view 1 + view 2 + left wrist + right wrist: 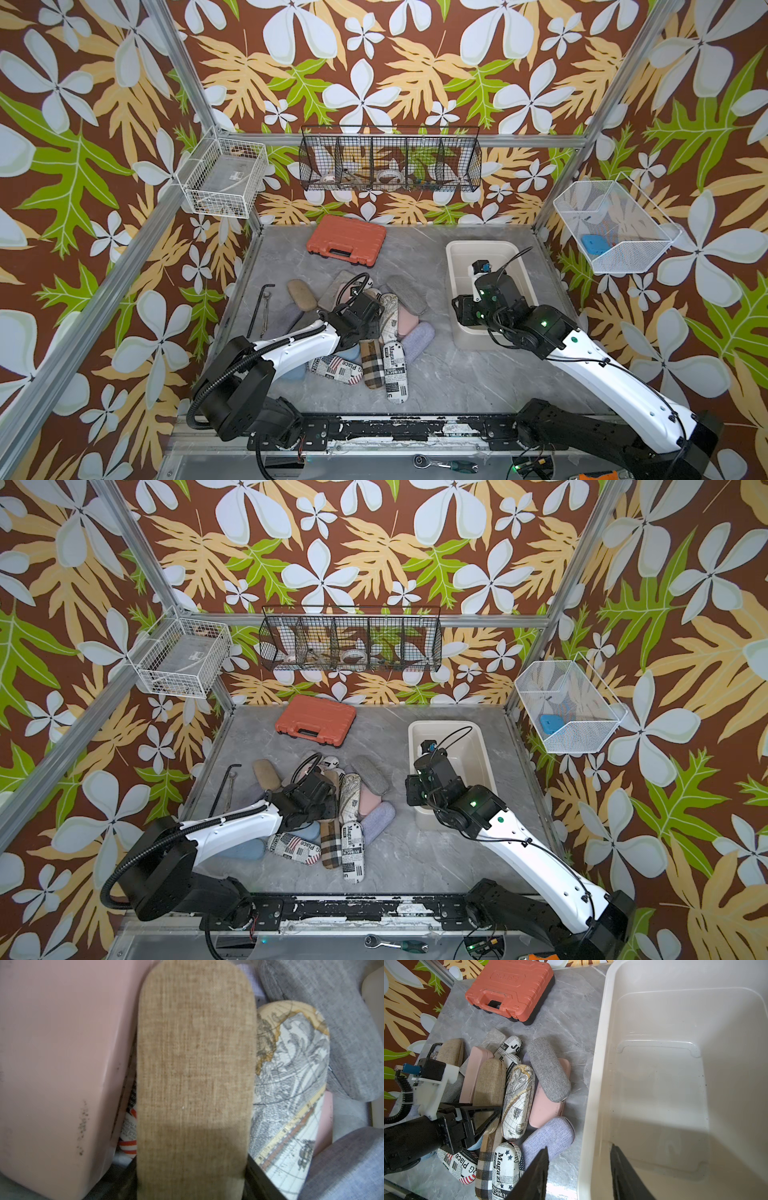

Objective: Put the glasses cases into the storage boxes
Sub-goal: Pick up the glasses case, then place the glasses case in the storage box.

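Where glasses cases (517, 1093) pile, two are pink — two tan.

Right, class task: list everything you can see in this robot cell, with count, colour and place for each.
glasses cases: about a dozen, pink, tan, grey, lavender, blue, plaid, printed; heaped mid-table.
storage tub: one, cream; beside the heap, nothing seen inside.
toolcase: one, orange; back of table.
white wire baskets: two; side walls.
black wire basket: one; back wall.
hex key: one, dark; table edge beside the heap.
left gripper: black, shut on a tan case.
right gripper: black, open, empty, above the tub's rim.
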### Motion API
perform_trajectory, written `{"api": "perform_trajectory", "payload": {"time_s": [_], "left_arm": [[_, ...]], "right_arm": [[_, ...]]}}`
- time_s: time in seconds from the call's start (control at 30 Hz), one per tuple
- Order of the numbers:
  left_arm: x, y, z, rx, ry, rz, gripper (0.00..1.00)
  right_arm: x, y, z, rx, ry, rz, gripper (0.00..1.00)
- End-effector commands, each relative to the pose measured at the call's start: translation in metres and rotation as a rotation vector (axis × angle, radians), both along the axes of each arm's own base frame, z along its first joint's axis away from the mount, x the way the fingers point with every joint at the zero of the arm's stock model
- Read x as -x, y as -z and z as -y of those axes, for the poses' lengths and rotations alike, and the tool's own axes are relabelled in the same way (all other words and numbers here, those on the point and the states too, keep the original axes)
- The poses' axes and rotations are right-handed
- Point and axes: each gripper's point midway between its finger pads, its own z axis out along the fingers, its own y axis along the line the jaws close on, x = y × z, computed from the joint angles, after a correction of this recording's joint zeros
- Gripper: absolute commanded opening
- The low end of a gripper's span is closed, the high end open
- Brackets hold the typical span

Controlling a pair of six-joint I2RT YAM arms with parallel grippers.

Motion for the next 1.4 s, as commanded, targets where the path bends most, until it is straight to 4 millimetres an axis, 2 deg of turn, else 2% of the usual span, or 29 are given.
{"api": "perform_trajectory", "payload": {"time_s": [0.0, 0.2, 0.3, 0.5, 0.6, 0.73, 0.87, 0.97, 1.17, 1.37], "left_arm": [[0.001, -0.007, -0.007, -0.004, -0.036, 0.023, 0.54], [-0.002, -0.038, -0.003, 0.069, -0.026, 0.11, 0.5], [0.0, -0.051, 0.006, 0.132, 0.025, 0.147, 0.5], [0.015, -0.097, 0.041, 0.416, 0.194, 0.286, 0.47], [0.022, -0.116, 0.049, 0.52, 0.243, 0.341, 0.47], [0.034, -0.136, 0.061, 0.602, 0.318, 0.387, 0.46], [0.037, -0.145, 0.061, 0.626, 0.315, 0.416, 0.46], [0.038, -0.147, 0.059, 0.636, 0.306, 0.42, 0.46], [0.039, -0.15, 0.056, 0.65, 0.292, 0.433, 0.46], [0.04, -0.153, 0.052, 0.658, 0.283, 0.451, 0.46]], "right_arm": [[-0.002, -0.007, 0.0, -0.01, 0.002, 0.026, 0.47], [-0.002, -0.018, -0.008, -0.057, -0.021, 0.041, 0.47], [-0.002, -0.023, -0.016, -0.095, -0.04, 0.043, 0.47], [0.0, -0.051, -0.059, -0.308, -0.18, 0.051, 0.52], [-0.003, -0.063, -0.079, -0.405, -0.214, 0.044, 0.53], [-0.007, -0.07, -0.105, -0.388, -0.226, 0.057, 0.58], [-0.011, -0.069, -0.136, -0.409, -0.253, 0.042, 0.62], [-0.016, -0.062, -0.151, -0.391, -0.249, 0.025, 0.62], [-0.02, -0.044, -0.174, -0.396, -0.248, -0.015, 0.59], [-0.019, -0.028, -0.189, -0.391, -0.253, -0.052, 0.49]]}}
